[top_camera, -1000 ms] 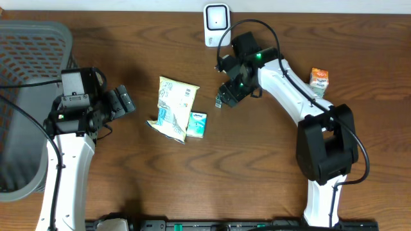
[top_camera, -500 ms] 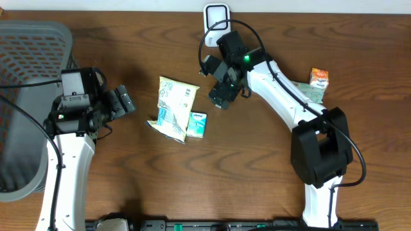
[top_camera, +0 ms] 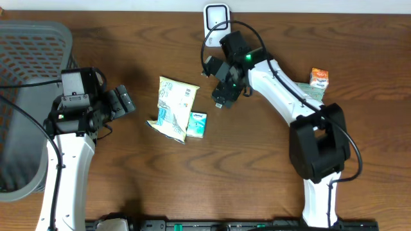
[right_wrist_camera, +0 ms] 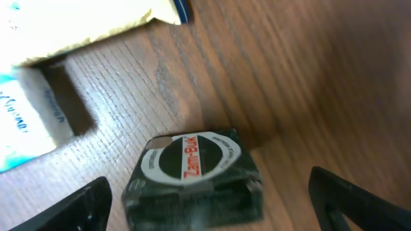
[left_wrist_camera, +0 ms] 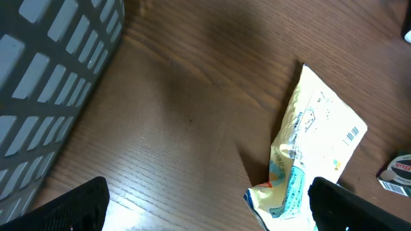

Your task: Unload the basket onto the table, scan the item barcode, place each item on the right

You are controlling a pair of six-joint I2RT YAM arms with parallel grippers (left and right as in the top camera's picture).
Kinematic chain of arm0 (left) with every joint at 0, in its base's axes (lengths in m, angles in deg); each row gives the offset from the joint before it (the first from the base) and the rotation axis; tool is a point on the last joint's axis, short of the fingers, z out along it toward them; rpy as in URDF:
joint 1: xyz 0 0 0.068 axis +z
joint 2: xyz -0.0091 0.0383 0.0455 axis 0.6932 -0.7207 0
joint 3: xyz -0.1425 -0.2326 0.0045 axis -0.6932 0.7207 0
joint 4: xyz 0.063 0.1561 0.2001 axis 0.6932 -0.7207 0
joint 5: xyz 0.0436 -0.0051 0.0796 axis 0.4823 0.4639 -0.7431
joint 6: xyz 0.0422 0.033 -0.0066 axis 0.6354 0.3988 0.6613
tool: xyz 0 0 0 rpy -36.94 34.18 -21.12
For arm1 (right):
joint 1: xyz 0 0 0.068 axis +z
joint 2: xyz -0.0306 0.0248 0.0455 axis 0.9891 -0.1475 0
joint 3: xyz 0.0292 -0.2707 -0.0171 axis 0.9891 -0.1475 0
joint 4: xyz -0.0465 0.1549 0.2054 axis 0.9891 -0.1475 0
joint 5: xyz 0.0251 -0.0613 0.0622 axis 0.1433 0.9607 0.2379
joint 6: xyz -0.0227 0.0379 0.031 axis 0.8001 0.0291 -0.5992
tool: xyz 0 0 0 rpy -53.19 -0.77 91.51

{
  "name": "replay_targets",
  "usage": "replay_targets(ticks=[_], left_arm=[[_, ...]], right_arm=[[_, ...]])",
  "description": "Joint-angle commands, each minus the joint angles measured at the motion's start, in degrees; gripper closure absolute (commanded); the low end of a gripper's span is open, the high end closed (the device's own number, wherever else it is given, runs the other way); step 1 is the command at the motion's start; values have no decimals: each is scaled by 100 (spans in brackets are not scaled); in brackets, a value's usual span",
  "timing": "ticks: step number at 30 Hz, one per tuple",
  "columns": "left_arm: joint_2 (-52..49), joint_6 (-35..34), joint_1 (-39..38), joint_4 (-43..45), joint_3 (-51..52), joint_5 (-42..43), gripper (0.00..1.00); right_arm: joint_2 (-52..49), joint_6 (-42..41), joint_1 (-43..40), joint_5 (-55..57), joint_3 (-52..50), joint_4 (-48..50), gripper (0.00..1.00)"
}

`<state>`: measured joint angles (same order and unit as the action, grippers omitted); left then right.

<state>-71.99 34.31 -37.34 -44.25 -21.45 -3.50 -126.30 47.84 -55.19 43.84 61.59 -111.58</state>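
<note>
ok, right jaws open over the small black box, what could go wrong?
The small black Zam-Buk box lies flat and low on the wooden table; the right gripper could skid off or shove it.
The pale blue tissue pack and yellow snack bag lie close and could get nudged.
No barcode shows on the box's top face, so the white scanner may miss.

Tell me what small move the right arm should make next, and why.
Probably lower the right tool a little and close on the small black Zam-Buk box. The wrist view shows its fingers open on either side of the box, which lies flat on the table, not yet gripped; it must be lifted before its barcode can be scanned.
</note>
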Motion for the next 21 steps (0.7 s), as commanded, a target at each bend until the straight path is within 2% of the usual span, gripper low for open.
replay_targets(ticks=[1, 6, 14, 21], left_arm=[[-13, -9, 20, -13, -4, 9, 2], [-13, -9, 20, -13, -4, 9, 2], [-13, -9, 20, -13, -4, 9, 2], [-13, -9, 20, -13, -4, 9, 2]], right_arm=[[-192, 66, -15, -90, 118, 24, 9], [-192, -28, -20, -83, 120, 127, 11], [-190, -125, -46, -61, 120, 146, 33], [-164, -328, -44, -61, 173, 118, 37]])
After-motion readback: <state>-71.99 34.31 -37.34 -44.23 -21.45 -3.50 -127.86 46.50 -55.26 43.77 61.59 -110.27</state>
